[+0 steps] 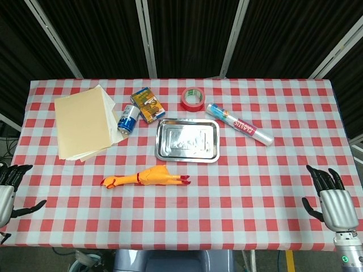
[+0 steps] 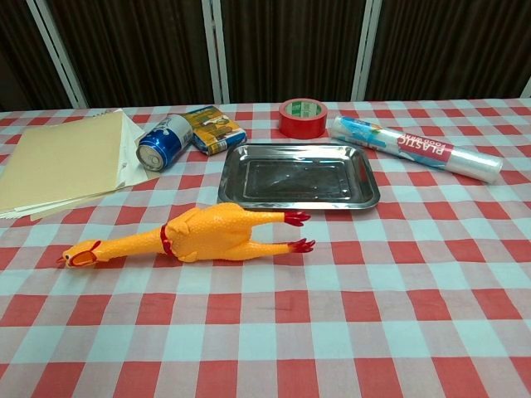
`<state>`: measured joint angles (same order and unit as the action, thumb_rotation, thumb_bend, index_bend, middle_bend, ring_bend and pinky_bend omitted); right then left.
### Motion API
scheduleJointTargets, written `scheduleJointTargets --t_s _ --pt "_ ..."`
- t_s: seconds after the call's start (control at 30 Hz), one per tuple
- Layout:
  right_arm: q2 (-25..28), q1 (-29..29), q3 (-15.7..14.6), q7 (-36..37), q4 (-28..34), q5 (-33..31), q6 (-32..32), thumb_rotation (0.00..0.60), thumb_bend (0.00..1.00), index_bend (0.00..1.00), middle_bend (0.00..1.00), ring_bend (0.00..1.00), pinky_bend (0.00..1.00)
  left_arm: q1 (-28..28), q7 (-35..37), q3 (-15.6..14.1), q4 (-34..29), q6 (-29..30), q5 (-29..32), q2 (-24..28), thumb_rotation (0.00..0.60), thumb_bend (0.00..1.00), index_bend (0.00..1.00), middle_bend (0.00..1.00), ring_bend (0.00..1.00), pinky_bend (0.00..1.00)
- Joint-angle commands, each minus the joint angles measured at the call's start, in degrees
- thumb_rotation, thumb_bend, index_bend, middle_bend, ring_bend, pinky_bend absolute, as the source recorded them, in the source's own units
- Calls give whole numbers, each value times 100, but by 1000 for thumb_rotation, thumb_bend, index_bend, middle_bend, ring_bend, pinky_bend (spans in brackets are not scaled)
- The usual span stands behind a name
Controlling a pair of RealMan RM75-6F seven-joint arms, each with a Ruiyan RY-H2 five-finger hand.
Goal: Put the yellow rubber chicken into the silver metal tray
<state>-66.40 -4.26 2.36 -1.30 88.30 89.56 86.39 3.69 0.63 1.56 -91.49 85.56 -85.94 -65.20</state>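
Observation:
The yellow rubber chicken [image 1: 148, 177] [image 2: 199, 235] lies on its side on the checked cloth, head to the left and red feet to the right. Just behind it sits the silver metal tray [image 1: 187, 156] [image 2: 296, 199], with nothing in it. My left hand [image 1: 7, 191] hangs at the table's near left edge with its fingers spread, holding nothing. At the near right edge my right hand [image 1: 330, 199] is also spread and holds nothing. Both hands are far from the chicken and appear only in the head view.
Behind the tray are a roll of red tape [image 1: 193, 99] [image 2: 302, 117], a plastic wrap roll [image 1: 239, 123] [image 2: 416, 148] and a small box; to its left are a blue can [image 1: 128, 119] [image 2: 163, 143] and a stack of tan folders [image 1: 85, 122] [image 2: 58, 161].

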Motion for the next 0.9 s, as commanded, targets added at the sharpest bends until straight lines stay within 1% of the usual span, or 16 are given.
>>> scheduleJointTargets --t_s 0.03,0.23,0.4,0.57,0.7,0.83,0.9 --pt "-8 -6 -9 14 -6 5 -18 600 371 0 170 164 87 88 55 28 -43 -126 13 -33 600 37 145 160 104 59" --pt "-11 -21 -21 16 0 48 -24 600 370 0 169 164 87 431 -106 87 -243 -536 -91 -97 600 59 154 171 105 59" --pt "-4 -25 -19 22 15 37 -34 600 370 0 170 164 87 827 -637 163 -396 -1031 -105 -258 600 74 170 191 135 67" --pt "-10 -42 -27 24 22 56 -57 600 371 0 170 164 87 1323 -1228 273 -581 -1655 -35 -550 600 84 205 222 163 95" --pt "-16 -35 -40 46 9 60 -55 600 370 0 170 164 87 1685 -1639 376 -652 -2121 172 -848 600 93 228 237 176 112" --pt "-21 -17 -51 92 -26 37 -57 600 371 0 169 164 87 2011 -2137 492 -537 -2519 528 -1254 600 98 234 246 188 129" --pt "-22 -8 -53 108 -43 32 -47 600 371 0 169 163 87 2158 -2371 545 -456 -2680 747 -1467 600 103 247 263 208 156"
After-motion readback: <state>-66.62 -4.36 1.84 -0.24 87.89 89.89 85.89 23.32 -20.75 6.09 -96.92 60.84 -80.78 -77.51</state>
